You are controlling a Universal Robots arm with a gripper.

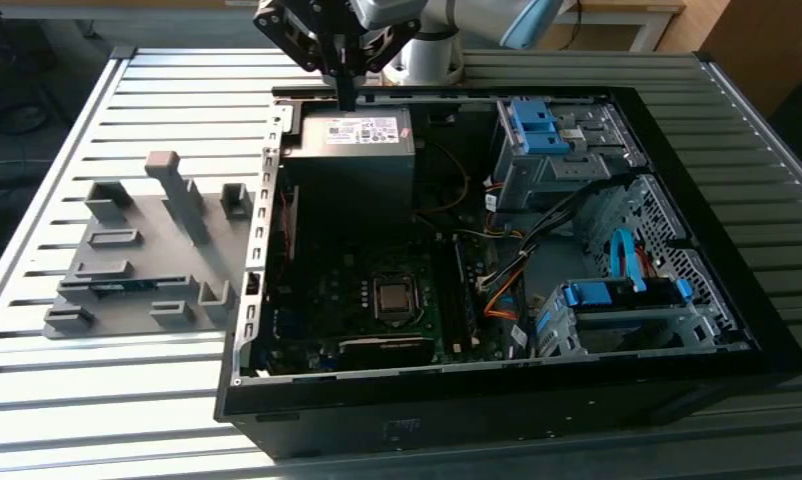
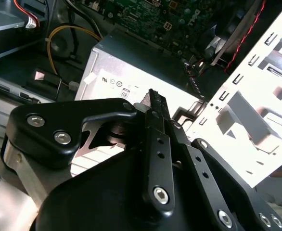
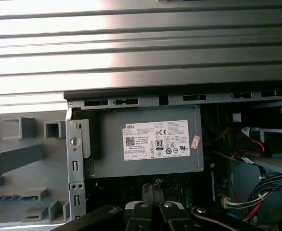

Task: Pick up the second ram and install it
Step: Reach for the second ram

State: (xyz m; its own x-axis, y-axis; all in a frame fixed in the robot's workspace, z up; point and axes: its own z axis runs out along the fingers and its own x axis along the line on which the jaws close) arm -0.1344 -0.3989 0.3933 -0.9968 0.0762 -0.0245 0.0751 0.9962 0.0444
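Exterior view: the gripper (image 1: 345, 98), fingers pressed together and empty, hangs over the boxy metal power supply (image 1: 358, 135) at upper centre. The second ram (image 1: 114, 285), a thin blue-green stick, lies away at lower left in the grey plastic holder (image 1: 108, 322) on the slatted table (image 1: 54, 400), long axis across the frame. Second wrist view: matte black gripper (image 2: 153, 98) above the supply. First wrist view: holder (image 3: 16, 159) at left edge.

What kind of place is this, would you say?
Probably a robotics lab or workshop set up for computer assembly: an open computer case lies on a slatted metal table, a grey parts rack sits beside it, and a robot arm hangs over the case.
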